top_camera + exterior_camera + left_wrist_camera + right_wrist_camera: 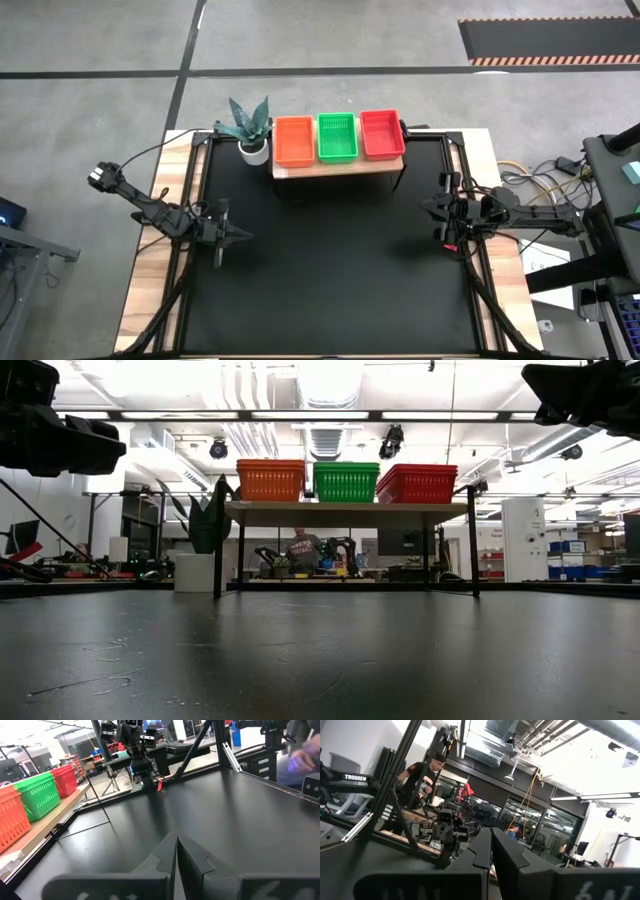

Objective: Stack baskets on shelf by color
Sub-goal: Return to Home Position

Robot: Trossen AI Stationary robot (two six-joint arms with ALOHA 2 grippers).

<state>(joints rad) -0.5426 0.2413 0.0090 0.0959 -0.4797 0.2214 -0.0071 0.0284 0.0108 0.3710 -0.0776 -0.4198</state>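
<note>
Three stacks top the shelf (340, 167): orange baskets (293, 140), green baskets (337, 137), red baskets (381, 133).

Orange plastic mesh basket stack (10, 820): cut off by the left wrist picture's edge. Basket count in it, the green mesh basket stack (337, 137) and the red-pink mesh basket stack (381, 133): indeterminable from above. Light-wood shelf board (340, 168): top mostly covered. Pale shape (304, 757) at a picture edge: blurred, unidentifiable.

basket stacks: 3, namely 1 orange stack (293, 140), 1 green stack (337, 136), 1 red stack (381, 133)
baskets per stack: nested, can't count
shelf (340, 167): 1
potted plant (250, 125): 1
pincers: 2, left pincer (243, 236), right pincer (427, 208)
table (330, 280): 1
</note>
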